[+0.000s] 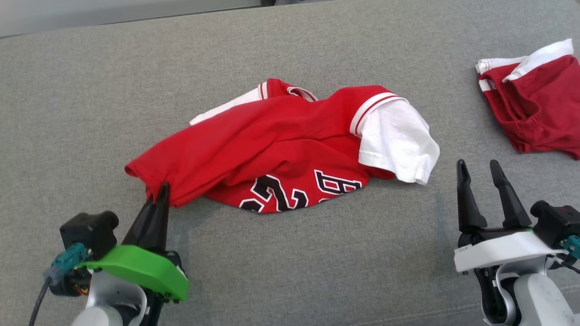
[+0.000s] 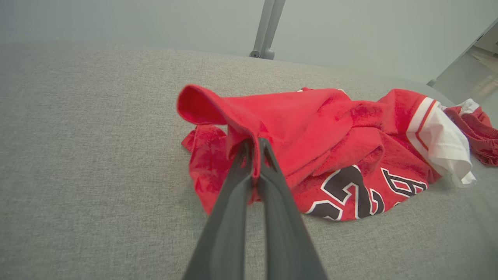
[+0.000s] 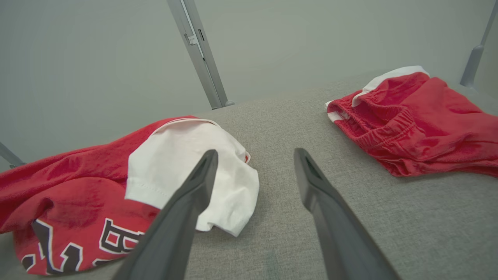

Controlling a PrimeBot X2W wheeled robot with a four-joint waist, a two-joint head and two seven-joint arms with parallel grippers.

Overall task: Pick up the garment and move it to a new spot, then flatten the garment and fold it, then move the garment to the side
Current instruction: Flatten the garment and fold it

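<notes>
Our left gripper (image 1: 159, 194) is clamped on the near-left edge of the red jersey (image 1: 272, 140), which lies crumpled mid-way across the grey surface (image 1: 317, 262). Our right gripper (image 1: 479, 166) hovers, jaws apart, near the white sleeve (image 1: 398, 140). We judge step 1, the pickup, in hand; next we open the left gripper and let the jersey go.

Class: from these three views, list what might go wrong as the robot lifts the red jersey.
1. The left gripper pinches only a thin fold at the edge of the jersey; the cloth may slip out on lifting.
2. The right gripper is open and off the cloth, so a one-sided lift may leave the jersey bunched.
3. The red shorts lie to the right; a drag that way might snag them.
</notes>
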